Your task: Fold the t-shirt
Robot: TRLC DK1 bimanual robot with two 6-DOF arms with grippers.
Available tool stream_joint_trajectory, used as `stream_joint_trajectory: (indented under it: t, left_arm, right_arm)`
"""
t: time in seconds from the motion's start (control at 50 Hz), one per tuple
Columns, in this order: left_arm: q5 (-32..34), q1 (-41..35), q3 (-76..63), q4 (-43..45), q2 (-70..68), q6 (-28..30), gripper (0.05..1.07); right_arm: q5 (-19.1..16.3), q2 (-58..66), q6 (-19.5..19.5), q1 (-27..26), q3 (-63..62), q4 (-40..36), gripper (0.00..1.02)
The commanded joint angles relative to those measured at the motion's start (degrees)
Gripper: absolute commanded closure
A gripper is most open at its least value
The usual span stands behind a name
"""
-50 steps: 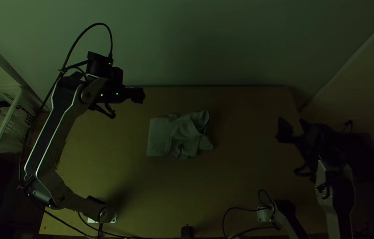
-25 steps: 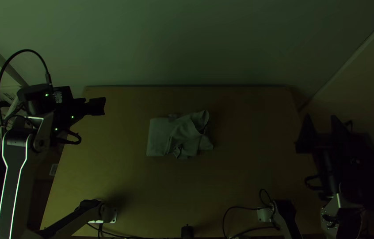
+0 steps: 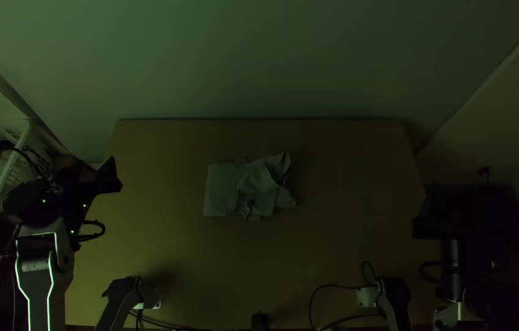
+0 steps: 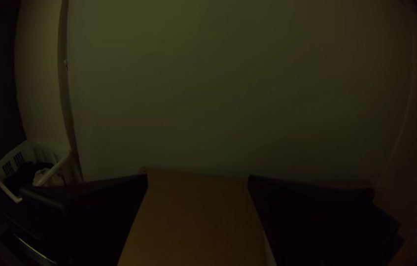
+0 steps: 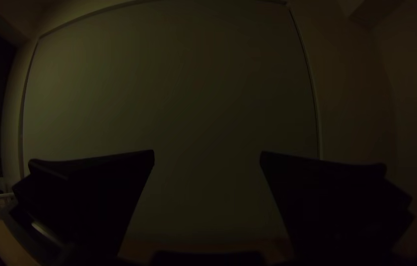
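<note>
Left of the wooden table (image 3: 327,263), beside its far left part, a white plastic laundry basket (image 3: 27,127) holds dark and pale cloth. The left gripper (image 3: 95,165) hangs at the table's left edge; the left wrist view shows its fingers wide apart with nothing between them, pointing toward the wall (image 4: 238,88). Around the middle of the table lies the t-shirt (image 3: 222,189), its left part flat and folded into a straight-edged panel, its right part rumpled, with loose folds and an opening at the far right. A small black object (image 3: 260,320) sits at the middle of the table's near edge, and cables (image 3: 333,288) run to the right of it. The right gripper (image 3: 456,190) is, as best the dark corner allows, just past the table's right edge; its fingers stand well apart and hold nothing.
</note>
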Motion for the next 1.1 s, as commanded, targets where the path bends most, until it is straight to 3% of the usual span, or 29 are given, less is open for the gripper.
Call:
stream_joint_trajectory:
  t: [0.0, 0.24, 0.64, 0.74, 1.08]
  left_arm:
    - [-0.19, 2.40, -6.58, 4.69, -6.30, 1.56, 0.09]
    - [-0.19, 5.04, -18.19, 12.25, -15.18, 1.65, 0.09]
    - [-0.11, 5.92, -37.08, 20.69, -29.07, 1.74, 0.09]
    - [-0.11, 5.92, -40.51, 20.51, -30.91, 1.56, 0.09]
    - [-0.02, 5.21, -53.25, 29.39, -36.01, 0.33, 0.09]
  right_arm:
    - [0.51, -1.12, -1.35, -0.35, -1.85, 1.64, 0.04]
    - [0.42, -3.58, -2.41, 0.00, -8.00, 9.73, 0.04]
    - [0.42, -8.06, -2.23, 0.18, -19.08, 15.26, 0.04]
    - [0.42, -8.67, -0.30, 0.27, -21.71, 15.26, 0.04]
    - [0.68, -11.49, 0.93, 0.80, -34.90, 20.36, 0.04]
